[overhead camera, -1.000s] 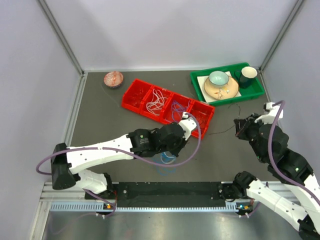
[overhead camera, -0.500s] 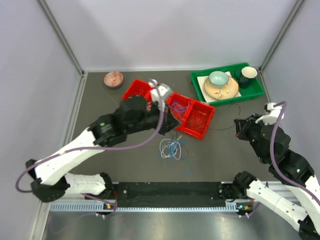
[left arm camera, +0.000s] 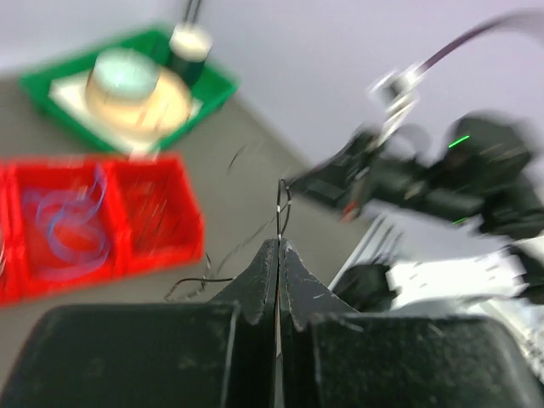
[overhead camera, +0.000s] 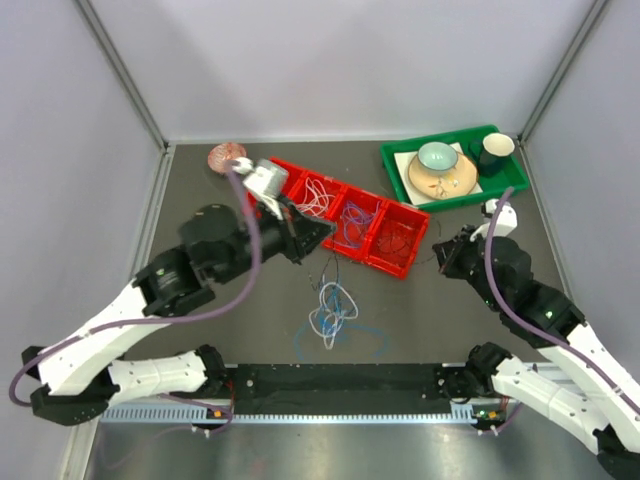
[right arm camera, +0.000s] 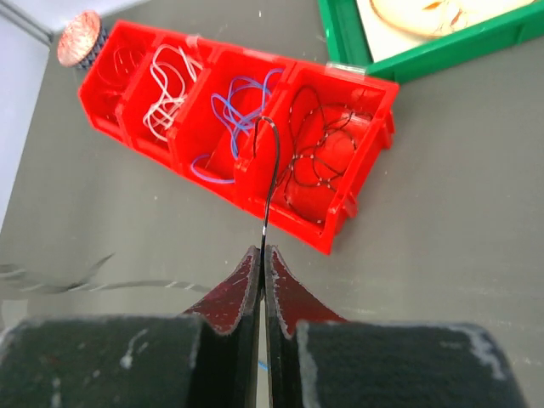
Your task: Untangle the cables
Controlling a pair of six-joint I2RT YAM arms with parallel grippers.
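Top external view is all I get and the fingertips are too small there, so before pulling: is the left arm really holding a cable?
Observer: Yes; the left wrist view shows the left fingers shut on a thin black cable poking past their tips.
Operator: And the right?
Observer: Its wrist view shows the right fingers shut on a black strand that curves upward, seen against the red tray.
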